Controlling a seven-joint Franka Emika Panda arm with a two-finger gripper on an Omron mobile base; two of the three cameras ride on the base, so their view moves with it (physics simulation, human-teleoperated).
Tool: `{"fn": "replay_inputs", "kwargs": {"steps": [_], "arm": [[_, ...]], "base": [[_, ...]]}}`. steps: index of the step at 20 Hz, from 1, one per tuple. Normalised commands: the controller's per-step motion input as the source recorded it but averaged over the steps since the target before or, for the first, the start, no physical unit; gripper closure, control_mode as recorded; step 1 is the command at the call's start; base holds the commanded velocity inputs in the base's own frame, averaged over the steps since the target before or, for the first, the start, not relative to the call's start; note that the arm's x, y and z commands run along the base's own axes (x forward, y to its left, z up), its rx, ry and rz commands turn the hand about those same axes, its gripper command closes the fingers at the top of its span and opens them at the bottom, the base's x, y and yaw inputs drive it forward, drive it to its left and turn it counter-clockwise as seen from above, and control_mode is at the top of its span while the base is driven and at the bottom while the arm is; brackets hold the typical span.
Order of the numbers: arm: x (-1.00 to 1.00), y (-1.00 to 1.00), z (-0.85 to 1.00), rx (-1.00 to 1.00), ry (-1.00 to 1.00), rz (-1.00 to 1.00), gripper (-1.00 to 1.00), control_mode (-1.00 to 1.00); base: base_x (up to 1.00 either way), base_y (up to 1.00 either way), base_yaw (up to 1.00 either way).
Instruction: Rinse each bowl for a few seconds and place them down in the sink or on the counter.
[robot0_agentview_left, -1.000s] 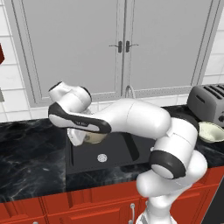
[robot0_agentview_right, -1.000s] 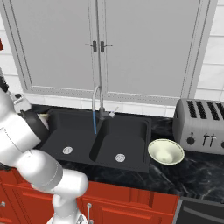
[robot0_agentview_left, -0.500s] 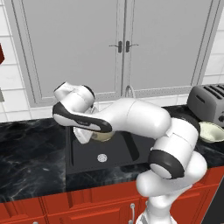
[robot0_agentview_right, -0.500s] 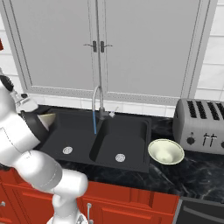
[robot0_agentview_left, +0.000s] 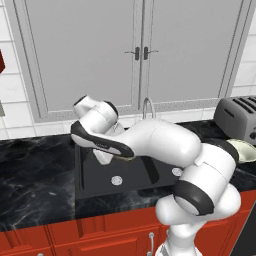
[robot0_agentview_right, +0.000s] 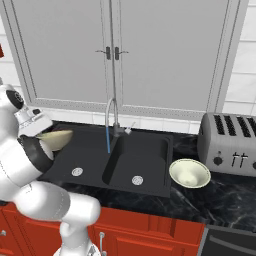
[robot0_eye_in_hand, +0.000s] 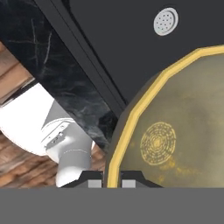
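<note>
From where I stand, the hand (robot0_eye_in_hand: 112, 178) is pinching the tan-gold bowl (robot0_agentview_right: 54, 139) by its yellow rim, the two tips pressed together on the edge with the rim between them. The bowl is held up in the air and tilted on edge, over the left end of the sink (robot0_agentview_right: 150, 175), above the left basin rather than resting in it.

What the coming move turns on, I judge, is the water: a thin blue stream (robot0_agentview_right: 108, 140) falls from the faucet (robot0_agentview_right: 114, 112) near the divider between the two basins. Seen from the right base view, that stream lies at about three o'clock from the held bowl, apart from it, with nothing in between. The bowl's open, mottled face is turned up toward the hand, and a sideways carry to the right should bring it under the flow.

Further right, the cream-white bowl (robot0_agentview_right: 189, 173) sits upright on the black surface (robot0_agentview_right: 230, 195) just beside the sink's right edge, with the toaster (robot0_agentview_right: 231, 142) at about one o'clock behind it.
</note>
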Motion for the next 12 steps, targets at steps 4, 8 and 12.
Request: {"fn": "replay_inputs", "kwargs": {"steps": [4,8,12], "arm": [[0.16,-0.29,-0.03,0.0,-0.1,-0.02,1.0,-1.0],[0.11,-0.28,0.0,0.0,-0.1,-0.01,1.0,-1.0],[0.14,-0.29,-0.03,0.0,-0.05,-0.01,1.0,-1.0]], "base": [[0.0,0.0,0.0],[0.0,0.0,0.0],[0.0,0.0,0.0]]}}
